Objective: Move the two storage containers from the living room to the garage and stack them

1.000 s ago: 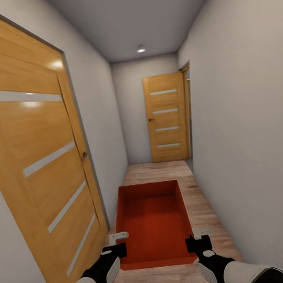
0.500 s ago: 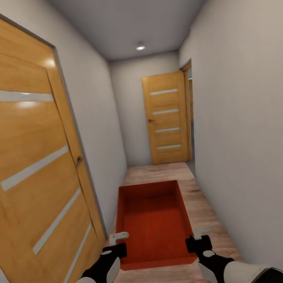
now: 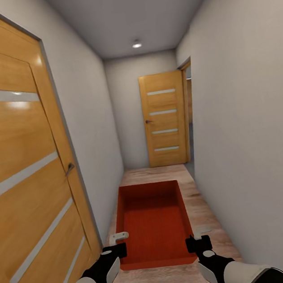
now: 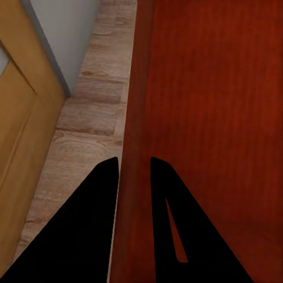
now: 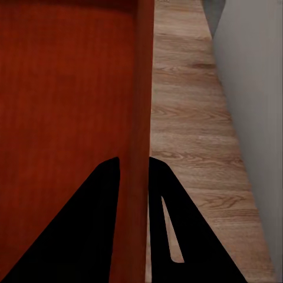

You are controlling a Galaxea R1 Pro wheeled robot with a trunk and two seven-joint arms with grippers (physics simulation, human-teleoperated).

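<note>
**Red box carried down a narrow hallway**

The robot stands in a tight corridor with pale grey walls (image 3: 246,112) on both sides and a light wood-plank floor (image 3: 201,205) running ahead. It holds one orange-red storage box (image 3: 153,223) out in front of itself, level, with the open top facing up and the long sides pointing down the hall. The box hangs above the planks, between the two arms.

The left gripper (image 3: 118,241) is clamped on the box's left wall near the end nearest the robot; from the left wrist camera its two dark fingers (image 4: 88,224) sit one on each side of that thin red wall (image 4: 132,118), pressed against it. The right gripper (image 3: 198,233) does the same on the right wall (image 5: 143,88), one finger (image 5: 88,230) inside the box and the other outside, closed on the rim.

A large wooden door (image 3: 24,177) with pale horizontal stripes and a dark handle (image 3: 69,168) stands close on the robot's left side. A second door of the same kind (image 3: 165,119) stands at the far end of the hall, just beside a doorway in the right-hand wall. A small round ceiling lamp (image 3: 136,45) glows above the far end.
</note>
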